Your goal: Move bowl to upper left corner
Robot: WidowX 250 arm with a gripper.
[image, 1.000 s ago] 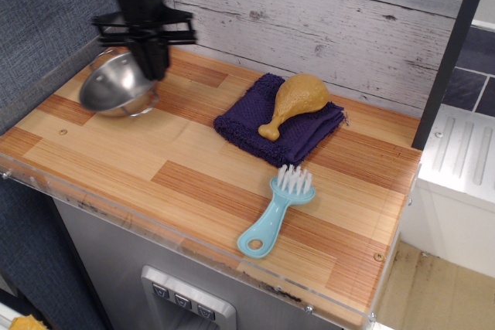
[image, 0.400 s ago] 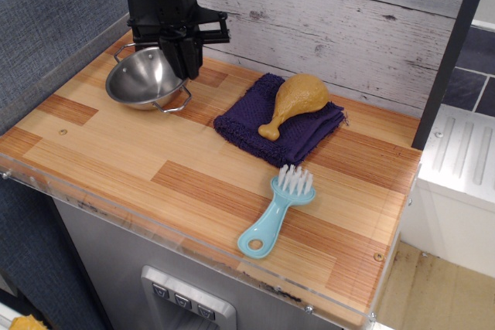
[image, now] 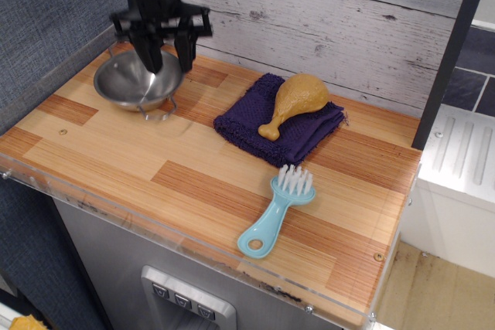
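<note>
**Bowl at the far-left corner, jaws spread above it**

Although my black gripper hangs directly over the small, round, shiny stainless-steel bowl, I judge that I am not gripping it: my two fingers stand apart, one over the bowl's inner wall and the other over its right rim, with bare steel visible between them. Whether either fingertip touches the metal cannot be settled from this view.

Position of the bowl: it sits on the striped light and reddish-brown wood-plank countertop, in the upper left corner, near the grey-blue panel on the left and the whitewashed plank wall behind. It looks level or close to it. One thin wire loop handle shows at its near edge; the other is at its far-left edge.

Governing relation: the bowl lies straight below my jaws, slightly to the left of their midpoint. Being round, it offers no long axis; only the handle line matters, running roughly front to back. In my judgement the placement is essentially made, and what remains is a clean vertical retreat without catching the rim.

Other items, well apart to the right: a dark purple folded cloth bearing a tan plastic drumstick, and a light blue brush with white bristles.

Markings: no brand, label or legible writing found anywhere.
</note>
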